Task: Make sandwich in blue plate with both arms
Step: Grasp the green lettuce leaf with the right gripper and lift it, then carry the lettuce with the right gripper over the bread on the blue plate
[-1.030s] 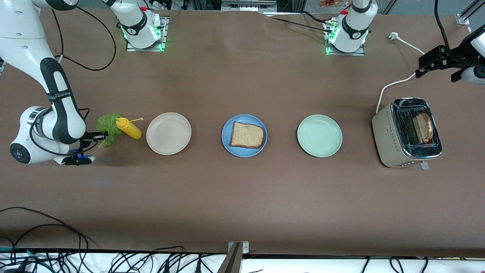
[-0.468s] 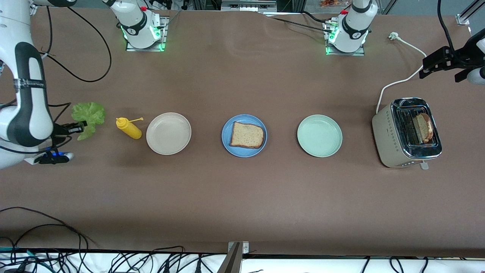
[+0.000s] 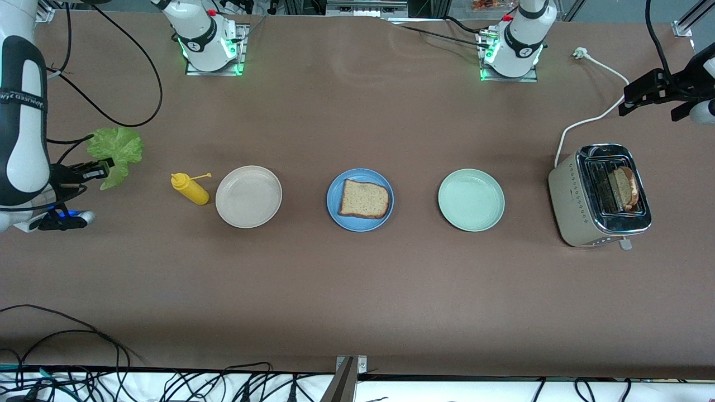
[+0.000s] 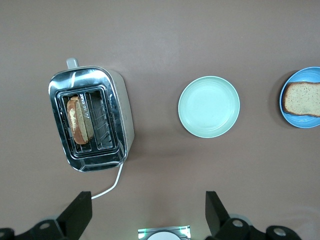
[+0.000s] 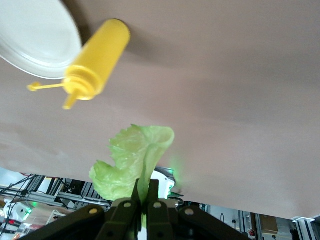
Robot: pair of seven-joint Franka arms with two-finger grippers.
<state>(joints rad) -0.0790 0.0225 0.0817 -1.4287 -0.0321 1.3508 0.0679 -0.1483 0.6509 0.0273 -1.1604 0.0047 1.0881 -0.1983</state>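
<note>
The blue plate (image 3: 360,199) sits mid-table with one slice of brown bread (image 3: 364,199) on it; both also show in the left wrist view, plate (image 4: 285,113) and bread (image 4: 302,99). A second slice (image 3: 624,188) stands in the toaster (image 3: 599,195). My right gripper (image 3: 103,167) is shut on the green lettuce leaf (image 3: 114,147) and holds it in the air over the table at the right arm's end; the right wrist view shows the leaf (image 5: 132,162) pinched between its fingers. My left gripper (image 3: 642,91) is open and empty, high over the table near the toaster.
A yellow squeeze bottle (image 3: 190,188) stands beside a beige-white plate (image 3: 248,196). A pale green plate (image 3: 471,200) lies between the blue plate and the toaster. The toaster's white cord (image 3: 592,120) runs toward the left arm's base.
My right gripper has lifted the lettuce up from beside the yellow bottle and carried it toward the right arm's end of the table. The left arm has barely moved.
</note>
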